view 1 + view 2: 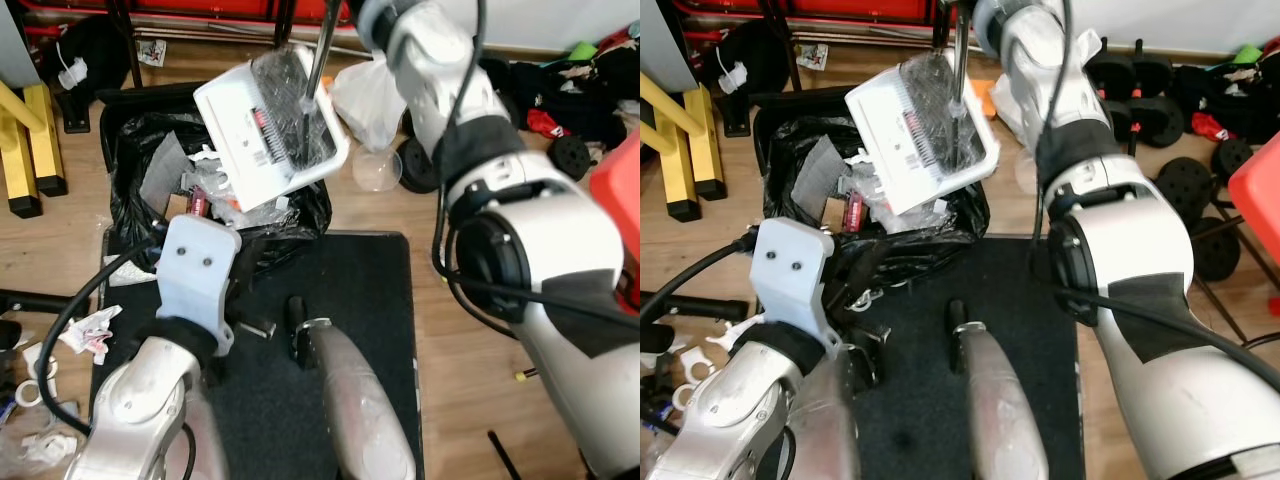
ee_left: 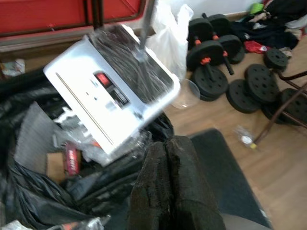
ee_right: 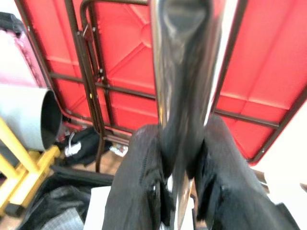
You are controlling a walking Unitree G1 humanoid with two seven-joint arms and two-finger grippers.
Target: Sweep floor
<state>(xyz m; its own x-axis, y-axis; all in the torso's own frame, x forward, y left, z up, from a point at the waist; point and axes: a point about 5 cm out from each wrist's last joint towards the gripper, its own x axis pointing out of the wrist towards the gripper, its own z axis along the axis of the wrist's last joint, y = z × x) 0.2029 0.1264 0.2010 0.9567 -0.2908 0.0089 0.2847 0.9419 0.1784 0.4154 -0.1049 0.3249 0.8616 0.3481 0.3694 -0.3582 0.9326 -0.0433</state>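
Clearly the right gripper (image 3: 180, 191) clamps a smooth chrome handle (image 3: 184, 72), its padded black fingers (image 3: 139, 191) pressed to either side of the tube. That pole looks stiff, light and slippery, so a firm hold well up the shaft seems wise. Below the gripper hangs a white plastic sweeper head (image 1: 270, 125), tilted over a crinkly black bin bag (image 1: 135, 150) stuffed with paper and wrappers. The left gripper (image 2: 168, 187) sits nearer, fingers pressed together, apparently empty, above a dark mat (image 1: 370, 290).
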